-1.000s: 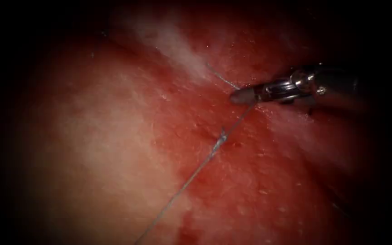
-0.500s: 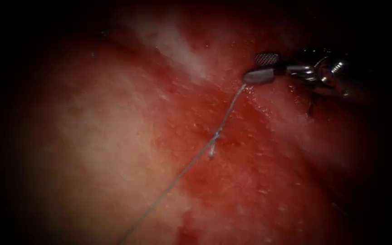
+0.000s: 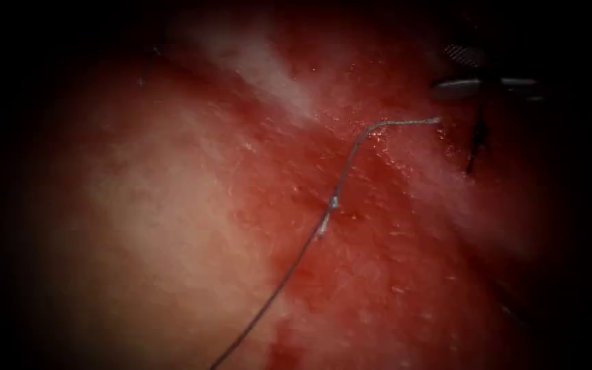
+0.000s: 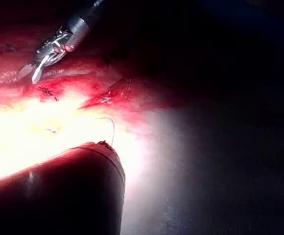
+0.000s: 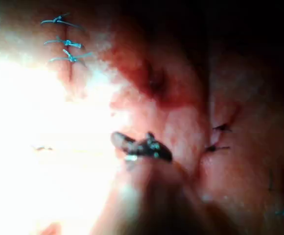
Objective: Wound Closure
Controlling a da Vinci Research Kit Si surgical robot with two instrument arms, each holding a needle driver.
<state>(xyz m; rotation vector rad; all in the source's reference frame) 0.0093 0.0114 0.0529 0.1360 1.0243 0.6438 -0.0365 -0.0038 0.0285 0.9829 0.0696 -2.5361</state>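
My right tool (image 3: 445, 68) hangs at the upper right above the tissue (image 3: 173, 205), jaws open and holding nothing. A thin thread (image 3: 289, 267) rises from the lower edge to a knot (image 3: 334, 202) on the cut. It then bends right to a free end (image 3: 436, 121) just below the open jaws. In the left wrist view the right tool (image 4: 30, 74) stands open over the red tissue, and a thread (image 4: 112, 128) curves down to the left arm's dark shaft (image 4: 59, 191). My left tool's jaws are shut; what they hold is hidden. The right tool (image 5: 137, 146) also appears in the right wrist view.
A dark thread end (image 3: 475, 140) stands up from the tissue under the right tool. Tied blue stitches (image 5: 63, 44) and darker stitches (image 5: 220, 137) cross other cuts. Red fluid (image 3: 282, 349) wets the tissue around the knot.
The right tool's jaws were shut on the thread above the knot; they opened, let it go and moved up and right. The freed thread end now lies slack, bent to the right.
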